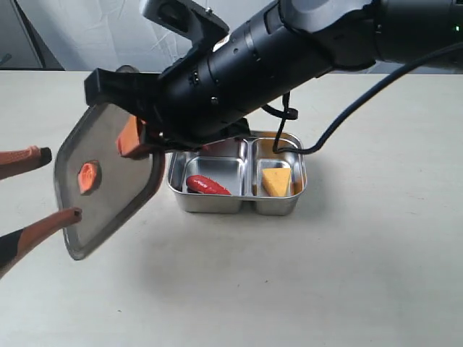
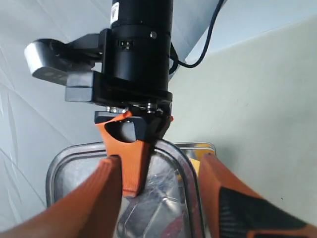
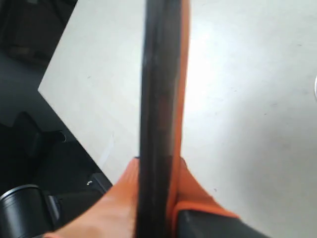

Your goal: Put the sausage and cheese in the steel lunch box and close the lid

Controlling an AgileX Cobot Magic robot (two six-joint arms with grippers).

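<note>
Steel lunch box (image 1: 239, 204) was loaded w/ sausage (image 1: 206, 185) & cheese (image 1: 275, 181) in separate compartments — lid (image 1: 116, 191), not yet on, hung tilted beside it, pinched by right gripper (image 1: 134, 141); left gripper (image 1: 59, 184) spread wide.

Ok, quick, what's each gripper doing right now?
Left gripper: open, holding nothing.
Right gripper: closed on the edge of the lid.
</note>
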